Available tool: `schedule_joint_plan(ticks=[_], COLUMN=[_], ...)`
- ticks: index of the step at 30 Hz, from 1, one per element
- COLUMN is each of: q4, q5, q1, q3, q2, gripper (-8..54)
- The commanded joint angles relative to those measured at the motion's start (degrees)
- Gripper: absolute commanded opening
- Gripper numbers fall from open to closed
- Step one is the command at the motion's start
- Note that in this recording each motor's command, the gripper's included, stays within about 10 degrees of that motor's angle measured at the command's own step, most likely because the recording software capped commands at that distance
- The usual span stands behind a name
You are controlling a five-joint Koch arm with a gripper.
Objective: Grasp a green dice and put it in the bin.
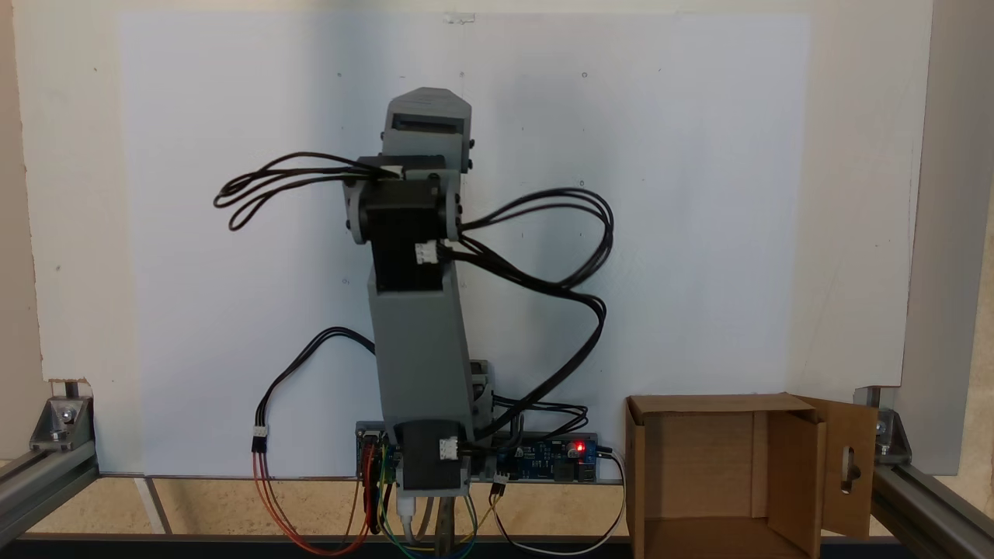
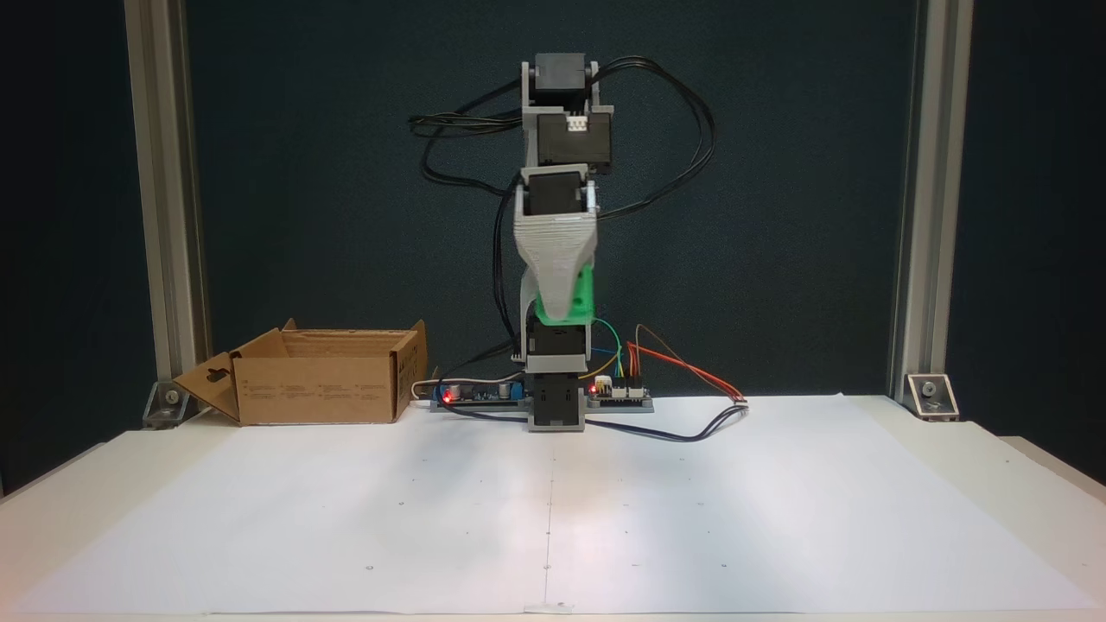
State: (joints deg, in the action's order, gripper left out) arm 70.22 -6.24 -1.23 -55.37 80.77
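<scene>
The white sheet (image 2: 778, 510) covers the table in both fixed views; in the front-facing one it lies well below the fingertips, and its part nearest the camera is bare.

The arm (image 2: 557, 216) reaches forward over the sheet from its base at the sheet's far edge, with black cables looping out on both sides. From above (image 1: 419, 326) it reads as a grey column reaching up the picture.

The bin (image 2: 320, 389) sits on the table well to the left of the fingers and lower than them in the front-facing view, open at the top, one flap with a slot-shaped cut-out splayed outward. Seen from above (image 1: 652, 466) it is at the lower right of the arm's base.

The gripper (image 2: 562, 307) hangs pointing down, raised above the sheet. Its grey fingers (image 2: 553, 259) taper to the tips and pinch the dice (image 2: 583, 294), whose bright green shows at the tips and along their right side in the front-facing view, off the table and well apart from the bin.
</scene>
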Motion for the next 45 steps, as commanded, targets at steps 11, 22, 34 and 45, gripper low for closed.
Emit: schedule_joint_plan(ticks=[11,22,34,45], q4=[-4.22,-15.64,-31.46,-31.20], q5=[17.75,35.68,42.19,42.89], q1=[36.04,81.10,104.33,107.84], q3=[-17.23,-17.14,-17.23,-24.43], q2=[18.37,18.81,-0.44,-2.46], gripper=[11.5,11.5,11.5,11.5])
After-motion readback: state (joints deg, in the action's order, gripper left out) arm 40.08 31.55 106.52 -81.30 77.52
